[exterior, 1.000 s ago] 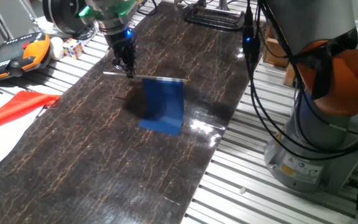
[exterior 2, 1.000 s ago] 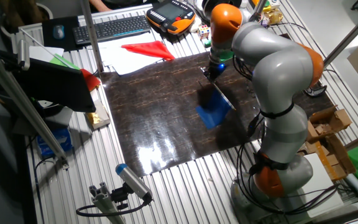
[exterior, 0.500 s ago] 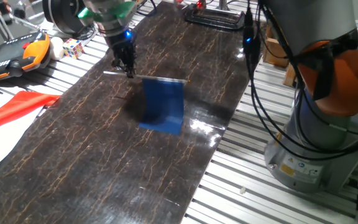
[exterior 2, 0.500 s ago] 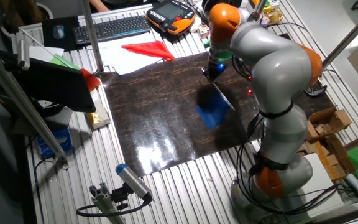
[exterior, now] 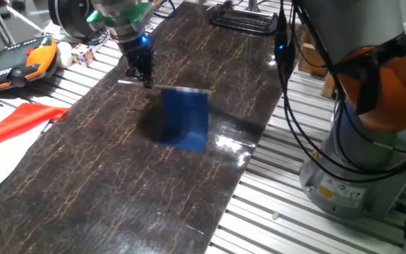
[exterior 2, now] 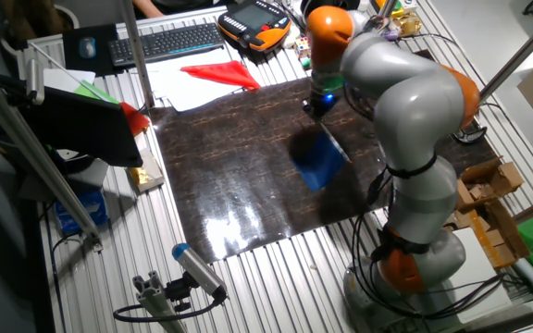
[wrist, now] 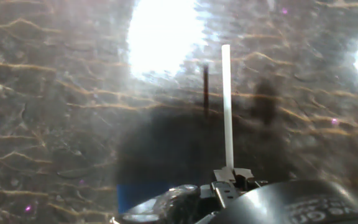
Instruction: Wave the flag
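The flag is a small blue sheet (exterior: 186, 118) on a thin silver-grey stick (exterior: 171, 88). The stick lies level above the dark marbled mat (exterior: 90, 176) and the sheet hangs down from it, its lower edge near the mat. My gripper (exterior: 146, 80) is shut on the stick's left end, fingers pointing down. In the other fixed view the gripper (exterior 2: 316, 110) holds the flag (exterior 2: 319, 163) over the mat's right half. In the hand view the stick (wrist: 227, 106) runs straight up from the fingers, and a corner of the blue sheet (wrist: 129, 194) shows at the bottom.
A larger red and white sheet (exterior: 13, 127) lies at the mat's left edge. A teach pendant (exterior: 16, 60) and a colour cube (exterior: 83, 54) sit at the back left. A black frame (exterior: 242, 17) stands at the mat's far end. The arm's base (exterior: 361, 141) is at the right.
The gripper and stick have stayed almost in place. The blue sheet's lower edge has swung slightly.
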Controlling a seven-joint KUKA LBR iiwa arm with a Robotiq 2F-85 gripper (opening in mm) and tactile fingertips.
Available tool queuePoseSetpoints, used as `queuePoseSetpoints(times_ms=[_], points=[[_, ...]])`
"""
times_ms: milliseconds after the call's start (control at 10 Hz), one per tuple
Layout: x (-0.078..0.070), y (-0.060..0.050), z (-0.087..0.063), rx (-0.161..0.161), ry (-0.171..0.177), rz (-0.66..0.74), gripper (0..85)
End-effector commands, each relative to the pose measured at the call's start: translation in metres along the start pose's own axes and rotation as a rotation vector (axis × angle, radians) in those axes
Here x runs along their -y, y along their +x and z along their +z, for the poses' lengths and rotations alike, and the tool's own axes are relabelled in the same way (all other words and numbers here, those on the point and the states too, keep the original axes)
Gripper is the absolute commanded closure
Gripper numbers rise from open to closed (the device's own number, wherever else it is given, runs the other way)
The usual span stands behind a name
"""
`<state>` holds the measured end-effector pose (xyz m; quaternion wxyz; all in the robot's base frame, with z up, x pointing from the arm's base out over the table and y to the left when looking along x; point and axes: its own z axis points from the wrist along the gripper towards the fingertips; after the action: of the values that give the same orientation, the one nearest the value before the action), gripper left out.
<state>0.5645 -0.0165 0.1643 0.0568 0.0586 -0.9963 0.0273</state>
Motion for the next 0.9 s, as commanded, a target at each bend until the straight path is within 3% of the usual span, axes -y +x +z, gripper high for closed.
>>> queuePoseSetpoints(times_ms=[0,200,300,400,600,700,800], points=[[0.016,0.016,-0.069,0.028,-0.018,0.022,83.3],[0.030,0.029,-0.090,0.027,0.012,0.020,83.3],[0.038,0.030,-0.095,0.006,0.036,-0.021,83.3],[0.046,0.027,-0.099,-0.017,0.082,-0.098,83.0],[0.066,0.022,-0.105,-0.033,0.124,-0.228,82.0],[0.083,0.021,-0.111,-0.041,0.165,-0.308,81.0],[0.095,0.021,-0.114,-0.029,0.169,-0.309,80.3]])
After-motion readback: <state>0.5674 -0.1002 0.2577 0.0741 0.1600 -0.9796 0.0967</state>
